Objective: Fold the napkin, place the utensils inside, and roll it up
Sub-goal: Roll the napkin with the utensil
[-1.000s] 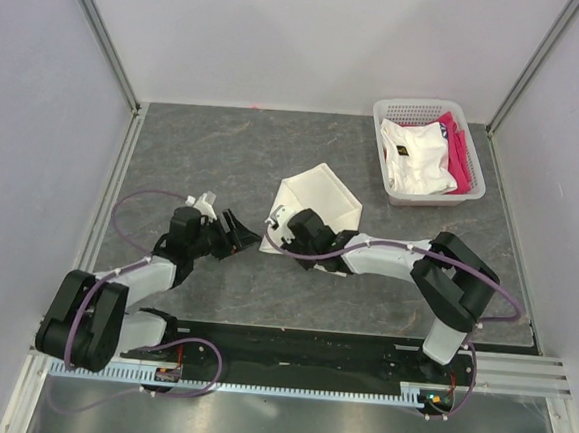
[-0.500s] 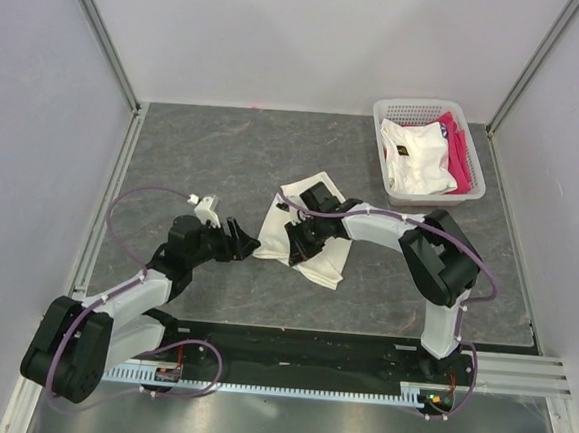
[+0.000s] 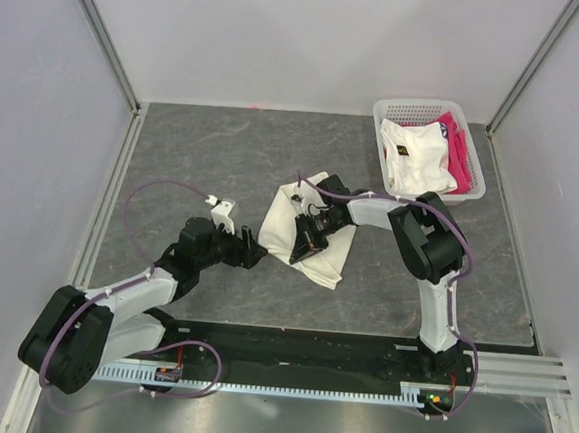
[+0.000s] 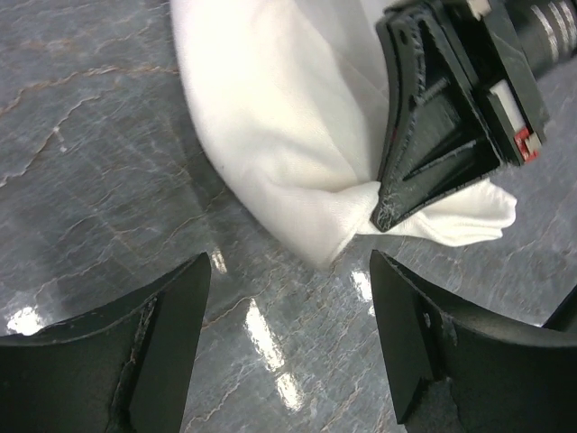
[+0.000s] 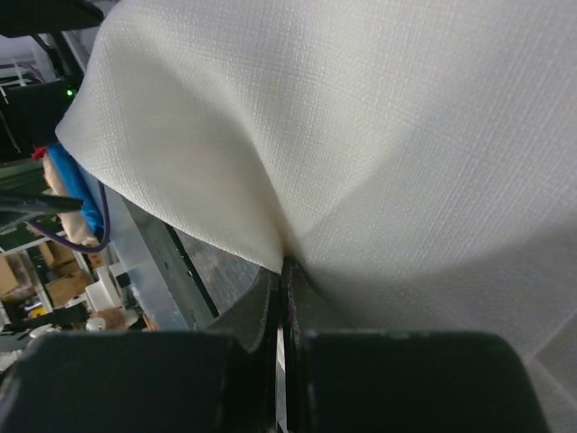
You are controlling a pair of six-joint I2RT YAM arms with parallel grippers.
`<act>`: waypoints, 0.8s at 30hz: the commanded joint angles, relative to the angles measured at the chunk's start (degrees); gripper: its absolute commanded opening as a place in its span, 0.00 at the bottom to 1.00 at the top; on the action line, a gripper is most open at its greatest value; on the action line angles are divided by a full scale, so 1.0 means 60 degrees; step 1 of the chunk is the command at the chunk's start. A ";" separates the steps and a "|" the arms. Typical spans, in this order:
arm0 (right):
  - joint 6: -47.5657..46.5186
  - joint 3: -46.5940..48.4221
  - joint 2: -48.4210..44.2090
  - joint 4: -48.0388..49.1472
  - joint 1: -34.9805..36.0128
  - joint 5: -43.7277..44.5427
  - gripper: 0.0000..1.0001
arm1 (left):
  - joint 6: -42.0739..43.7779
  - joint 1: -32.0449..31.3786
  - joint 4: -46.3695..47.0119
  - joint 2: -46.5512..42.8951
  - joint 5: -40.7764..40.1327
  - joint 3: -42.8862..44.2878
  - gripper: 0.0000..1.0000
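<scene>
Right gripper [image 3: 304,243] is clamped on a pinch of the napkin [image 3: 331,262] mid-table, holding it down at table level — probably to fold it over — while the left gripper [image 3: 254,253] sits gaping just left, ready to help.

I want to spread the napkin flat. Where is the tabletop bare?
Bare: the far-left table behind the left gripper, and the right strip between the basket and the near edge. Crowded: centre, where the right gripper pinches the napkin.
</scene>
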 commanded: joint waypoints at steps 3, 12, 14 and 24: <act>0.0207 0.0479 0.0561 0.0008 -0.0433 -0.0750 0.00 | 0.2086 -0.0697 0.0592 0.0053 -0.0545 0.0563 0.79; 0.0251 0.0787 0.0723 -0.0285 -0.0771 -0.0883 0.00 | 0.2879 -0.1108 0.0519 0.0915 -0.0895 0.1017 0.70; 0.0193 0.0802 0.0752 -0.0358 -0.0785 -0.0898 0.00 | 0.2894 -0.1195 0.0461 0.1224 -0.1158 0.1323 0.66; 0.0046 0.0816 0.0693 -0.0578 -0.0844 -0.0942 0.00 | 0.3114 -0.1239 0.0489 0.2821 -0.1833 0.2467 0.58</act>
